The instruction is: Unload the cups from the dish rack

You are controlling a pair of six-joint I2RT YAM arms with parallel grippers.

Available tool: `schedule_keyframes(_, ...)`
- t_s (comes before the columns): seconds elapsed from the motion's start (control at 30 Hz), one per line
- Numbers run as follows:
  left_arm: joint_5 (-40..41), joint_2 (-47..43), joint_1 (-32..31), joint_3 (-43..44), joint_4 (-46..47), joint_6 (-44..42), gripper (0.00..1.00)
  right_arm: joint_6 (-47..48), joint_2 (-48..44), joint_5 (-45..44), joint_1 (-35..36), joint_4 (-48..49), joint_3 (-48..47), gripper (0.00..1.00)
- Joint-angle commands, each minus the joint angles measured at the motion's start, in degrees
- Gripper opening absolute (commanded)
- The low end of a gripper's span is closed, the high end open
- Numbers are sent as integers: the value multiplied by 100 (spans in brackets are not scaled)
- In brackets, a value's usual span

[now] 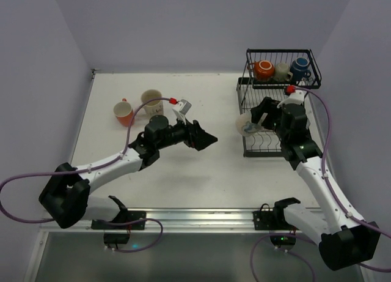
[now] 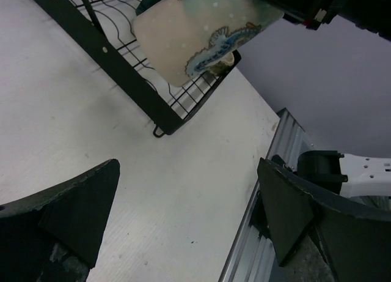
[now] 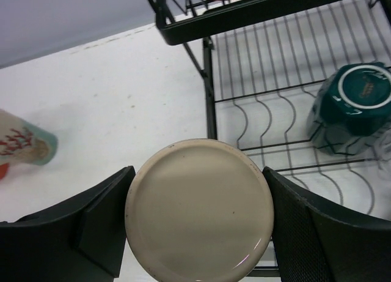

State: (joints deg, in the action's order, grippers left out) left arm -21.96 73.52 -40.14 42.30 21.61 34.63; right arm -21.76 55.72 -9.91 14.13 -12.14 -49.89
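Right wrist view shows the base of a patterned cream mug (image 3: 200,210) filling the gap between the jaws of the right gripper (image 3: 200,224), which is clamped on its sides at a middling spread. The left wrist view shows the mug hanging above the near left corner of the dish rack (image 3: 209,98), apparently clear of the wires. A dark teal mug (image 3: 354,107) lies in the lower tray, and three more sit in the upper basket (image 1: 281,51). Two mugs (image 1: 124,114) already stand on the table (image 1: 201,184) at far left. The left gripper (image 2: 188,172) hovers mid-table, jaws wide and empty, facing the rack. The step looks like carrying this mug out; next it needs moving left past the rack and setting down upright, or perhaps a handover.
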Motion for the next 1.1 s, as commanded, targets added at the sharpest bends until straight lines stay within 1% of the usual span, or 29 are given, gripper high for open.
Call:
schedule_keyframes(0.0, -283, 381, -82, -73, 1861, 579, 99, -803, -334, 866, -7, 1046, 40, 0)
schedule_keyframes(0.07, -344, 795, -82, -38, 2162, 808, 98, -1127, -466, 1139, -16, 1178, 145, 0)
schedule_keyframes(0.1, -458, 1066, -73, -21, 2468, 869, 99, -1225, -501, 1393, -16, 1388, 172, 0)
schedule_keyframes(0.23, -608, 1612, -82, 76, 3112, 1124, 98, -1673, -641, 1869, -7, 1706, 321, 0)
schedule_keyframes(0.37, -626, 1859, -82, 190, 3324, 1230, 99, -1910, -773, 2054, -16, 1917, 541, 0)
schedule_keyframes(0.47, -722, 1973, -82, 155, 3797, 1475, 98, -2208, -774, 2334, -16, 2162, 813, 0)
schedule_keyframes(0.57, -819, 2105, -82, 76, 4377, 1818, 93, -2526, -686, 2608, -7, 2532, 1059, 0)
schedule_keyframes(0.6, -837, 2192, -82, 33, 4744, 1932, 91, -2596, -616, 2669, -7, 2698, 1121, 0)
schedule_keyframes(0.67, -854, 2281, -82, -47, 5001, 2240, 86, -2868, -563, 2845, -16, 2909, 1322, 0)
schedule_keyframes(0.77, -951, 2483, -82, -151, 5668, 2679, 71, -3315, -431, 3065, 2, 3533, 1613, 0)
schedule_keyframes(0.8, -951, 2509, -82, -213, 6010, 2767, 57, -3387, -387, 3179, -7, 3700, 1657, 0)
schedule_keyframes(0.87, -890, 2449, -73, -327, 6049, 2847, 40, -3563, -334, 3215, 11, 3806, 1806, 0)
schedule_keyframes(0.9, -863, 2318, -73, -380, 6031, 2786, 26, -3598, -334, 3215, 11, 3946, 1859, 0)
schedule_keyframes(0.97, -750, 2142, -73, -512, 5883, 2681, 15, -3669, -282, 3241, 28, 3991, 1956, 1)
schedule_keyframes(1.0, -705, 1949, -73, -530, 5794, 2628, 6, -3686, -247, 3267, 54, 4052, 1991, 2)
schedule_keyframes(1.03, -679, 1860, -82, -548, 5698, 2514, 1, -3730, -185, 3285, 98, 4105, 2035, 6)
schedule_keyframes(1.07, -618, 1755, -82, -574, 5540, 2470, 0, -3756, -167, 3294, 116, 4175, 2140, 14)
